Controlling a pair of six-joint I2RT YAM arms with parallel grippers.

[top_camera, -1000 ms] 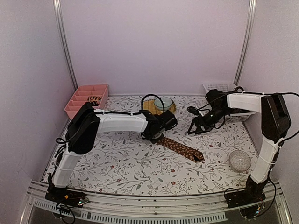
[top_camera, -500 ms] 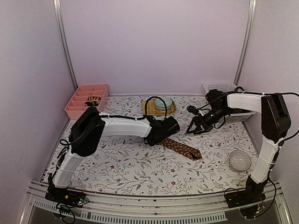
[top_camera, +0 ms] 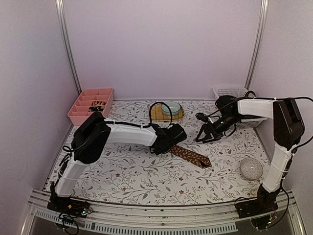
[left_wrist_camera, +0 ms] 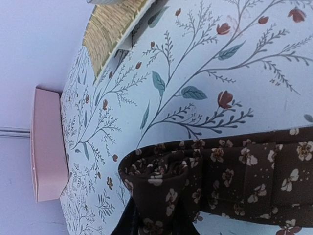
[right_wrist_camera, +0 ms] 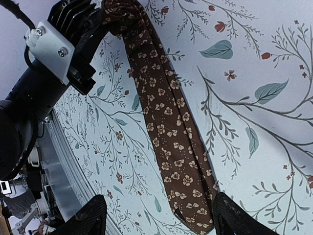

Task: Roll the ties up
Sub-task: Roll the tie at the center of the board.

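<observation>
A brown tie (top_camera: 193, 156) with small cream flowers lies flat on the flowered table cover, its wide pointed end toward the right. Its narrow end is wound into a small roll (left_wrist_camera: 164, 183), and my left gripper (top_camera: 171, 143) is shut on that roll, dark fingers (left_wrist_camera: 128, 223) showing below it. My right gripper (top_camera: 204, 137) hangs open in the air above and right of the tie, holding nothing. In the right wrist view the tie (right_wrist_camera: 171, 127) runs between the spread fingertips (right_wrist_camera: 90, 218), with the left gripper at its top end.
A pink compartment tray (top_camera: 90, 104) sits at the back left with a dark patterned thing in one slot. A woven mat (top_camera: 155, 113) with a pale bowl (top_camera: 170, 107) lies at the back centre. A white basket (top_camera: 230, 92) stands back right, a glass bowl (top_camera: 251, 168) at the right.
My left gripper has carried the tie's rolled end a little to the right, and the flat part of the tie has grown shorter. The right gripper has barely moved.
</observation>
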